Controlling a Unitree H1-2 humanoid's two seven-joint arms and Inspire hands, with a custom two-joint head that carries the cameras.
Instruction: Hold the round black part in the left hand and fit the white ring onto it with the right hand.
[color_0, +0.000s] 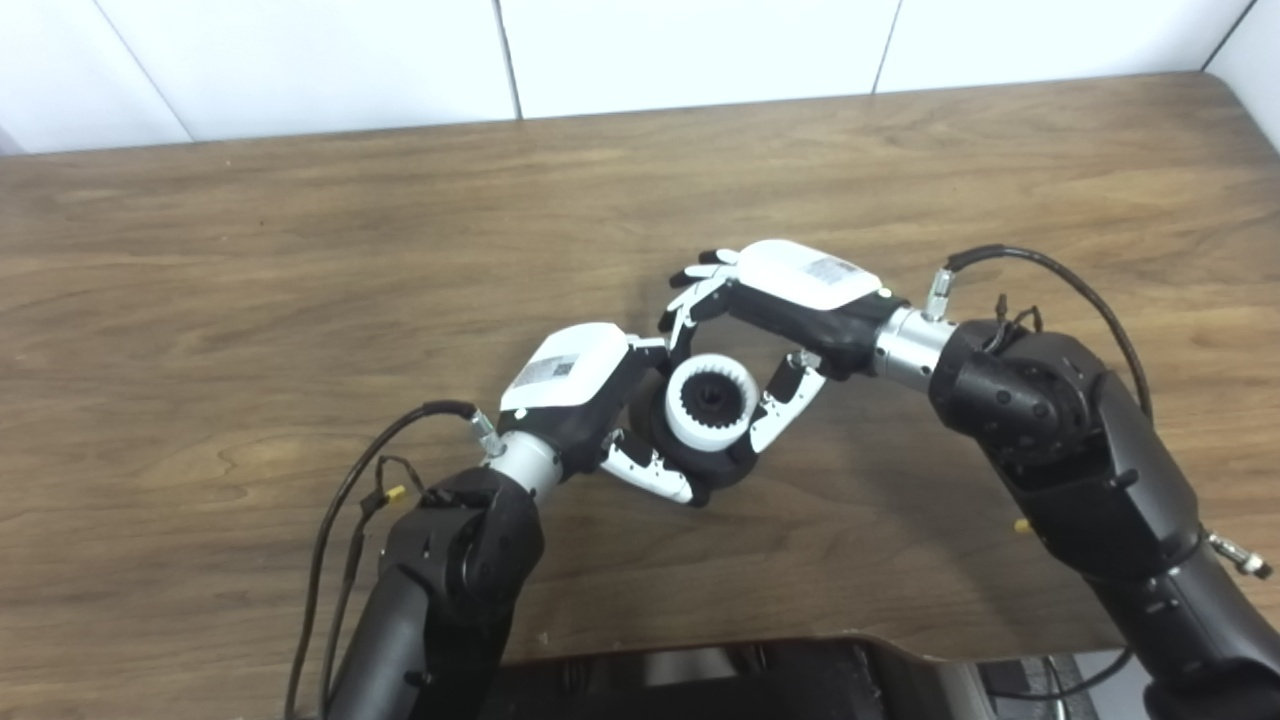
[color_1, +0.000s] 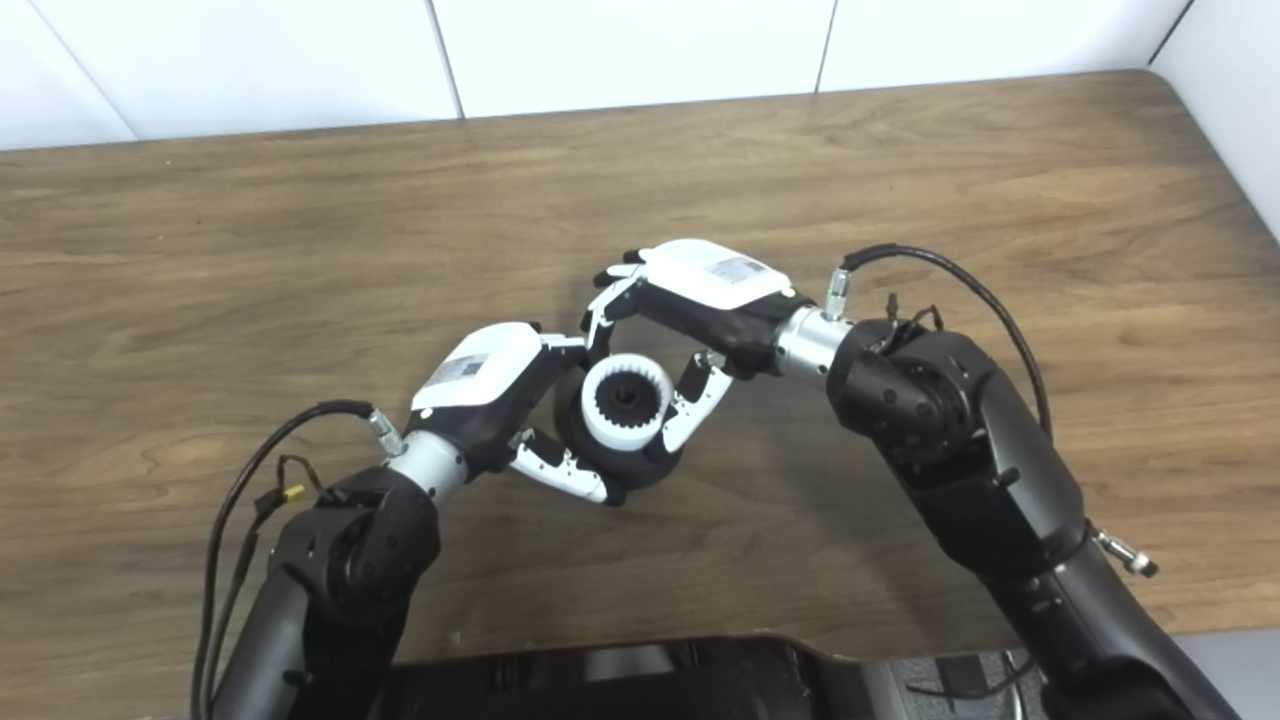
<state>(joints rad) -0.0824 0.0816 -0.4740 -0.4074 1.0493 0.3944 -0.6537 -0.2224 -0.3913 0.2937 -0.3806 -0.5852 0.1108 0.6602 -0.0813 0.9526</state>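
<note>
Left eye view shows the left hand (color_0: 585, 385) clamped on the black part (color_0: 700, 462) above the worktop (color_0: 250, 280), with the white ring (color_0: 711, 402) sitting on the part's face, its toothed bore around the dark hub. Right hand (color_0: 775, 310) curls about the ring, fingers (color_0: 790, 405) touching its rim; whether it grips or only rests is unclear. Seating it well likely calls for even pressure around the rim, ring kept square, left hand steady.

Black arms with silver wrist cuffs and looping black cables — white-backed left hand (color_0: 585, 385) and right hand (color_0: 790, 290).
</note>
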